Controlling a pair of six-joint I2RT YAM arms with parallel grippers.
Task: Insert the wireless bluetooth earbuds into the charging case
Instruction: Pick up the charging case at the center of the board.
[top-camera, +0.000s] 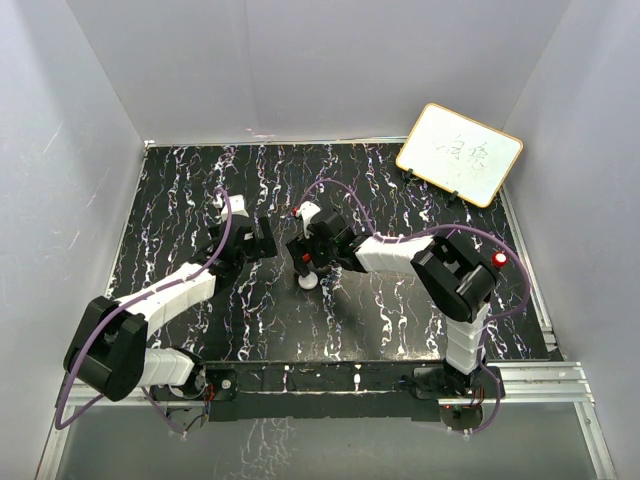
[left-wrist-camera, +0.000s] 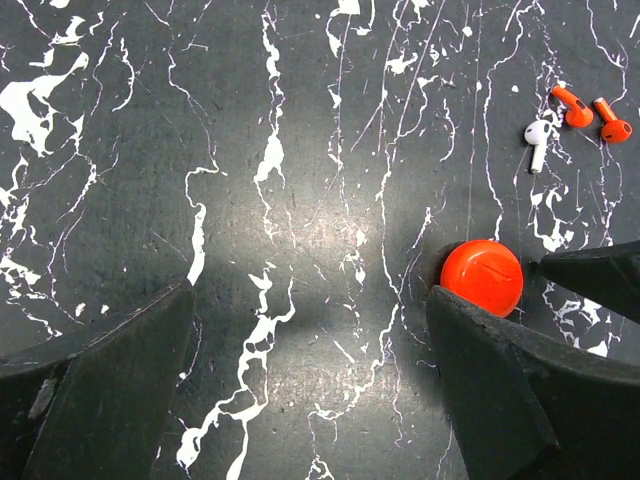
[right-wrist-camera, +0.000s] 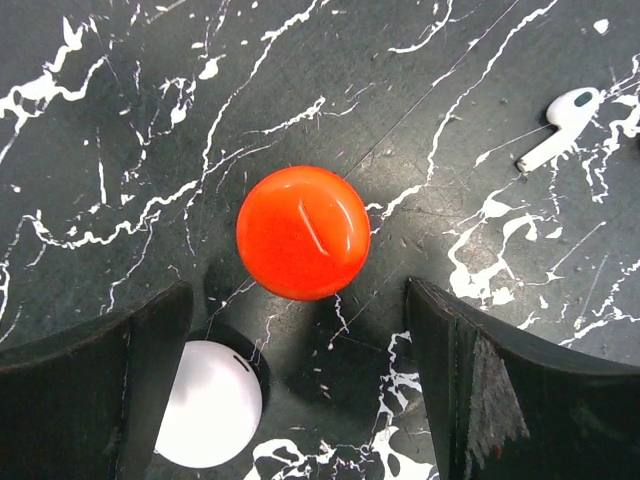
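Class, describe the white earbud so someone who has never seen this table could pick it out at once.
Start at the black, white-veined table and find the red round puck. Beyond it in the left wrist view lie two red earbuds; the white earbud lies beside them, the only pale one of the three.

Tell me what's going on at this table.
Two robot arms are working on getting earbuds into a charging case. The right gripper hangs open over the red round case, a finger on either side, not gripping it; a white round case sits close by. The left gripper is open over bare table, holding nothing. The two red earbuds and a white earbud lie loose on the table, in no case.
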